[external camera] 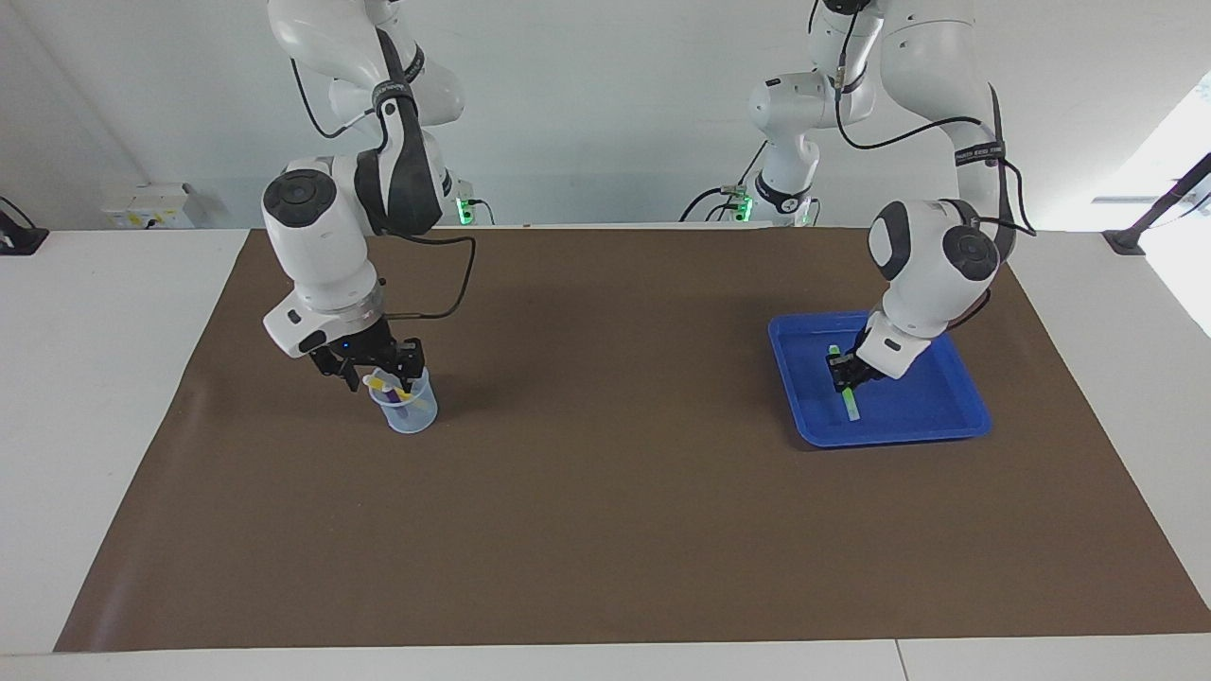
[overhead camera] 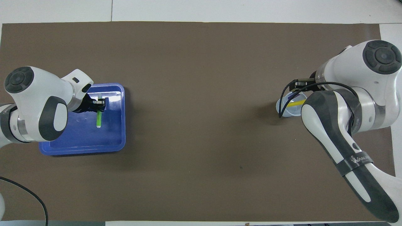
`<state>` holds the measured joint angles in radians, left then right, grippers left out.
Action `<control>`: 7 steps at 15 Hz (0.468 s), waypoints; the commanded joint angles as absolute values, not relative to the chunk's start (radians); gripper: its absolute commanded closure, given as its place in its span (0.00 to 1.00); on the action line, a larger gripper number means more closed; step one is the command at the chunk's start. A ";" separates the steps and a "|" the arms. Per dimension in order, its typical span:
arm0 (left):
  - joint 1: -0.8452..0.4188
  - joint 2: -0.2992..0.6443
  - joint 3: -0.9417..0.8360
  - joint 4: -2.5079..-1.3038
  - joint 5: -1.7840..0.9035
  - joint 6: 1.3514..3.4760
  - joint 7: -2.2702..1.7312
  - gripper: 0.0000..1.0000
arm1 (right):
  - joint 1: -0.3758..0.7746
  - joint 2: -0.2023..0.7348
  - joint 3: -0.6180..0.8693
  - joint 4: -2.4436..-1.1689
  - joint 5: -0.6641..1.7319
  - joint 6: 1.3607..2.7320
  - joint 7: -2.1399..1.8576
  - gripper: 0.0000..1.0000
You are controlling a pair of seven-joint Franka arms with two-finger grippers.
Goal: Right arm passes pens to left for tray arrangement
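At the left arm's end of the worktop [external camera: 605, 567] we see the blue tray [external camera: 956, 416], resting flat on the brown mat [external camera: 605, 492]. In it lies the green pen [external camera: 851, 402], lengthwise along the tray floor, its whitish tip pointing away from the robots in the facing view. The left end effector [external camera: 845, 375] is down inside the tray with its fingers clamped together on the pen's upper part; in the overhead view the same end effector [overhead camera: 100, 105] sits across the green pen [overhead camera: 99, 118] near one end. Whether the pen fully rests on the tray floor or is just above it, we cannot tell.

Toward the right arm's end stands a small translucent cup [external camera: 405, 405], upright on the mat and well apart from the tray. In it we make out the yellow pen [external camera: 386, 385], leaning with its upper end above the rim, and the purple pen [external camera: 397, 402] lower inside. From overhead the cup [overhead camera: 284, 108] shows the yellow pen [overhead camera: 296, 103] slanting across its mouth.

The left arm reaches down steeply, its wrist bent over the tray. The right arm is folded with its wrist pointing down, and the right end effector [external camera: 378, 371] is at the mouth of the cup, its fingers either side of the pens' tops. We see them apart, and we cannot tell whether they touch a pen.
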<state>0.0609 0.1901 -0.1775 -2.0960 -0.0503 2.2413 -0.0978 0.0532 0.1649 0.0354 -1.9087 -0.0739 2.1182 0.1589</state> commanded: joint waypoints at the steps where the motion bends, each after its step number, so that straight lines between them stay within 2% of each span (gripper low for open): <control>1: 0.071 0.163 -0.183 -2.128 -0.031 2.255 -0.097 1.00 | 0.044 0.140 0.038 -1.950 -0.087 2.151 0.132 0.30; 2: 0.071 0.161 -0.183 -2.134 -0.031 2.255 -0.101 1.00 | 0.044 0.140 0.040 -1.957 -0.086 2.172 0.132 0.36; 7: 0.071 0.150 -0.183 -2.169 -0.031 2.260 -0.127 1.00 | 0.048 0.141 0.043 -1.971 -0.077 2.195 0.135 0.51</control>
